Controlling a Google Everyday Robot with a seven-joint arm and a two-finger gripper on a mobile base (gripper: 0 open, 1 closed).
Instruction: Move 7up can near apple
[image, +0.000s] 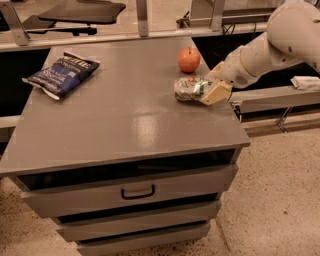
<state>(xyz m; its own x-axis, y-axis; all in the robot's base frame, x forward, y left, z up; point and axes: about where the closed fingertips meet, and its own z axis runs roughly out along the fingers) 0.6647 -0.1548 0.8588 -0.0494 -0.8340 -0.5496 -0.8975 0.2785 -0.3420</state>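
Gripper (204, 91) first: reached in from the right over the grey cabinet top (125, 120) and looked clamped on the right end of the 7up can (185, 89), holding it on its side, at or just above the surface. Kept the can just in front of the apple (189, 59), near but not touching, and well apart from the blue chip bag (62, 74) at far left. Judged the move nearly complete, with only settling the can, releasing it and backing away left to do.

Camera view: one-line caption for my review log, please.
Over the grey cabinet top, the gripper holds the 7up can on its side, just short of the apple.
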